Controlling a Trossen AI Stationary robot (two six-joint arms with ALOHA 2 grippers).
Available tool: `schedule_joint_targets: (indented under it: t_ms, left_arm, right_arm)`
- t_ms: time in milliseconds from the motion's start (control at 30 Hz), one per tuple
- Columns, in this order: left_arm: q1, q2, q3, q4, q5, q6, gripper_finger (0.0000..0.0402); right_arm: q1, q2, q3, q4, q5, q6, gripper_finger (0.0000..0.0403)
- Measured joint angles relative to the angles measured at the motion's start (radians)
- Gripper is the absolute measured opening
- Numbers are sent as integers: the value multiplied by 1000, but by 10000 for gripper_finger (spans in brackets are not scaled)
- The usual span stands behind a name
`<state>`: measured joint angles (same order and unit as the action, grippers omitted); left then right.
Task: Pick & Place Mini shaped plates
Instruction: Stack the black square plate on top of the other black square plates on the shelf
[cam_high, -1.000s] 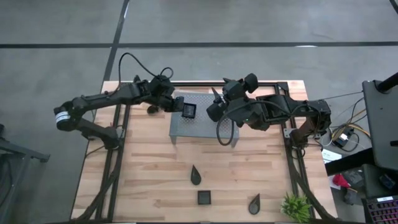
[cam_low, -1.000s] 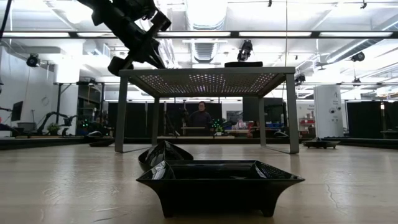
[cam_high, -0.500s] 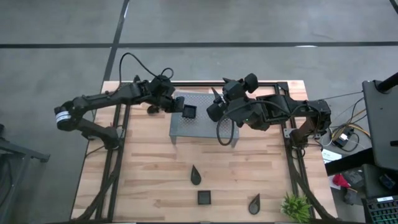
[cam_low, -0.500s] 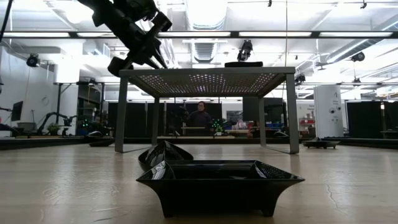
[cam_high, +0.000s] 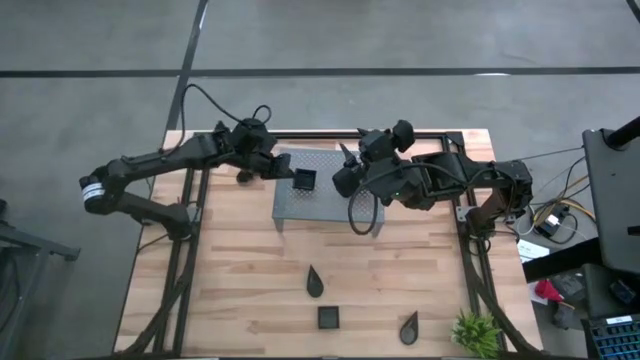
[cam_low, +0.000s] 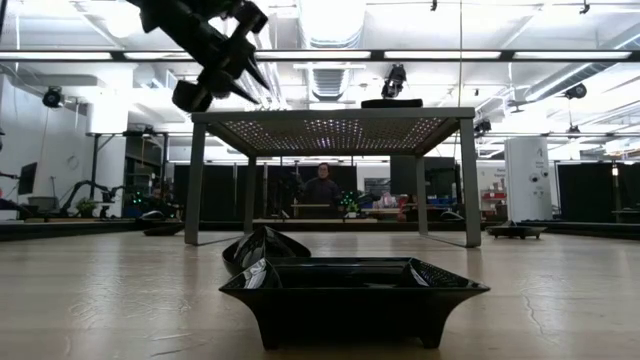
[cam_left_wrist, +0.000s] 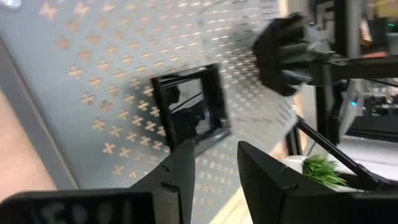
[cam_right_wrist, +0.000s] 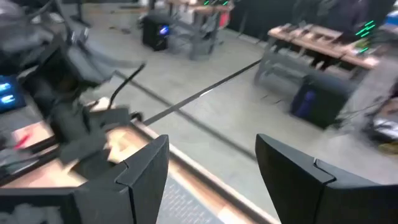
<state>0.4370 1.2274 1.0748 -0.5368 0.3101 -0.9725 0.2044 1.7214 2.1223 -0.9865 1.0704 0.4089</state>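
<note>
Glossy black, a square mini plate (cam_high: 304, 180) sits flat on top of the grey perforated rack (cam_high: 345, 205). The left pincer (cam_high: 277, 166) hovers just beside it, fingers parted and empty. The right pincer (cam_high: 347, 165) waits over the rack's other side, fingers spread wide. Three more plates lie at the front of the wooden worktop (cam_high: 240, 290): a teardrop (cam_high: 314, 283), a square (cam_high: 328, 318), another teardrop (cam_high: 409, 326).

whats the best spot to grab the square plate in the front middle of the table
Grip the square plate by its raised, outward-flaring rim, one finger inside the bowl and one outside, coming straight down from above. It sits flat and upright on the table, and the low view shows the rim overhanging a narrower base. It stands apart from both teardrop plates, so any side probably works.
</note>
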Motion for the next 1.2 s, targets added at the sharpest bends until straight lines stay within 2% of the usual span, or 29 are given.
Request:
schedule_joint_targets:
  t_ms: [300,733,1200]
  left_arm:
    - [-5,-108,0,20,9,87,111]
    - [-11,-242,0,127,11,208,106]
    - [-51,-294,0,249,11,306,104]
  right_arm:
    - [5,19,-41,-132,-301,311,235]
    - [96,17,-233,-119,-739,713,220]
    - [245,17,-539,194,-913,1238,219]
